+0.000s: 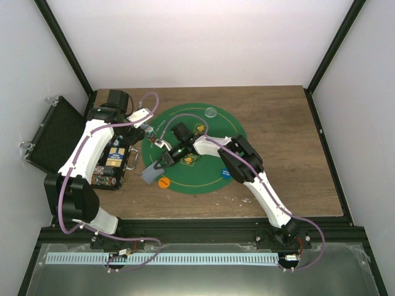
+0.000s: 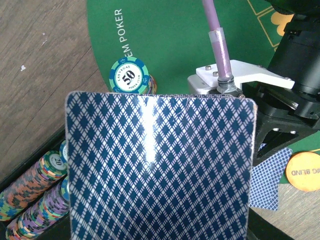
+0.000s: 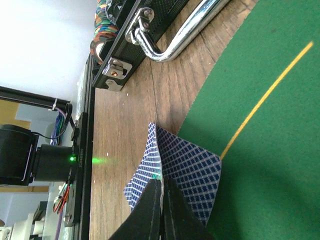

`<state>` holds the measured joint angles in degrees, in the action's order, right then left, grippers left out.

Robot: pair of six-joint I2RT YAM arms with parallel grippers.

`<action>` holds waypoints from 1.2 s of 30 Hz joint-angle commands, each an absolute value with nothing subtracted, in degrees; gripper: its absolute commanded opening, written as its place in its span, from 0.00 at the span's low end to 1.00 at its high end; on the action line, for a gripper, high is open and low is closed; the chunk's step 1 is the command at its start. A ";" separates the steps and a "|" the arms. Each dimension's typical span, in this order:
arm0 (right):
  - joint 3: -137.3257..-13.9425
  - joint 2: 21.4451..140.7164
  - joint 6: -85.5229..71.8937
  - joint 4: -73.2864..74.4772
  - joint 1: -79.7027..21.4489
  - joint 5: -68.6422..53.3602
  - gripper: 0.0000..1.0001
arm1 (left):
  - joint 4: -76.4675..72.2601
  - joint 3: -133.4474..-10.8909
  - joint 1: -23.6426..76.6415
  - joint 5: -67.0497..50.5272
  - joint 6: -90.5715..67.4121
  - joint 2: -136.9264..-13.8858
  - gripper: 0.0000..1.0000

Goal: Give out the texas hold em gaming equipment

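Observation:
A blue-backed playing card fills the left wrist view. It is held roughly flat in my left gripper, and it hides the fingers. My right gripper is shut on two fanned blue-backed cards low over the left edge of the green mat. The same cards show in the top view. An orange disc lies on the mat just right of them. On the mat's right side lies a blue disc, and a clear disc lies at the far rim.
An open black case stands at the left, its tray holding rows of poker chips. The chrome handle faces the mat. A green and blue "50" chip sits on the mat's edge. Bare wood lies to the right.

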<state>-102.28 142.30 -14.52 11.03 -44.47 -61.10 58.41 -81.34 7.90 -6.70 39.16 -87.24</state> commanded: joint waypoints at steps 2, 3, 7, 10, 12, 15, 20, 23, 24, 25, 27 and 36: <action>-102.30 140.38 -12.44 13.79 -45.36 -63.38 0.01 | 58.08 -82.20 7.80 -7.49 39.13 -86.40 0.47; -102.37 140.43 -12.28 13.92 -45.37 -63.52 0.01 | 58.09 -82.14 7.82 -7.54 39.19 -86.41 0.47; -102.76 140.36 -11.77 14.61 -45.42 -61.86 0.06 | 58.10 -82.11 7.82 -7.56 39.29 -86.49 0.47; -103.78 140.38 -11.16 16.34 -45.37 -59.23 0.22 | 58.18 -82.11 7.83 -7.73 39.37 -86.51 0.47; -104.28 140.36 -11.01 16.87 -45.40 -57.59 0.32 | 58.18 -82.03 7.82 -7.84 39.37 -86.48 0.47; -104.82 140.36 -10.90 17.35 -45.35 -54.49 0.41 | 58.27 -81.90 7.82 -8.15 39.55 -86.48 0.47; -104.83 137.31 -10.28 17.30 -45.44 -48.92 0.52 | 58.29 -81.66 7.85 -8.26 39.64 -86.48 0.47; -104.97 136.64 -9.34 17.38 -45.44 -46.53 0.58 | 58.27 -81.74 7.82 -8.26 39.64 -86.48 0.48; -105.25 136.63 -8.94 17.55 -45.44 -46.28 0.60 | 58.27 -81.75 7.82 -8.26 39.64 -86.48 0.48; -105.68 136.73 -8.69 17.95 -45.44 -46.29 0.61 | 58.35 -81.75 7.88 -8.28 39.64 -86.48 0.48; -106.43 136.99 -8.26 18.71 -45.44 -46.94 0.63 | 58.30 -81.77 7.77 -8.36 39.72 -86.55 0.48; -106.60 133.64 -6.02 19.13 -45.83 -42.99 0.71 | 58.62 -81.81 7.82 -8.34 39.82 -86.50 0.48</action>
<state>-104.60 138.17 -8.12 18.17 -45.32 -46.89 58.46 -81.34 7.90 -7.62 39.29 -87.24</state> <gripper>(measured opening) 0.694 0.479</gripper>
